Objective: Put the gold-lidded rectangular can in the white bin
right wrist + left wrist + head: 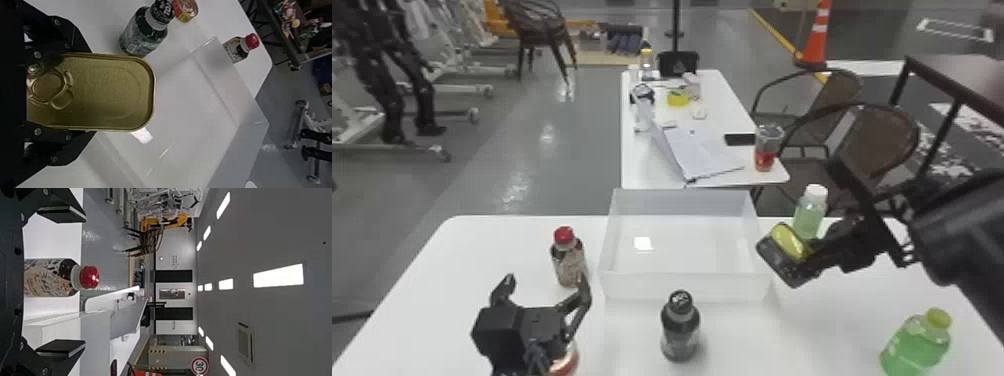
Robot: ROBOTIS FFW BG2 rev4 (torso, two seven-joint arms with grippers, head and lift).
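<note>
On your right, the right gripper [812,256] has its jaws clenched on the gold-lidded rectangular can [788,241]. In the head view, the can is tilted and appears by the right side of the white bin [682,287], overlapping its right edge. The right wrist view shows the plain gold lid and its pull ring, which sits at the end nearest your gripper; one jaw is on each long side of the can, and the bin's inside is visible past it.

On your left, the left gripper [546,281] is over the near left part of the desk [457,250]. Its jaws are released and spread wide, with nothing grasped. In the left wrist view, a red-capped bottle [51,277] appears in the gap between them; it stands upright on the desk, just left of the bin.

The bin is open-topped, with a bright patch of light on its floor. Nearer to you than the bin stands a black-capped dark bottle [680,330]. A small red round can [564,362] is partly hidden under your left gripper. At the near right is a green bottle with a yellow-green cap [914,345], and behind your right gripper is a white-capped bottle of pale green liquid [808,215]. A second table [642,160] beyond holds an open binder [699,152] and a cup [767,147].
</note>
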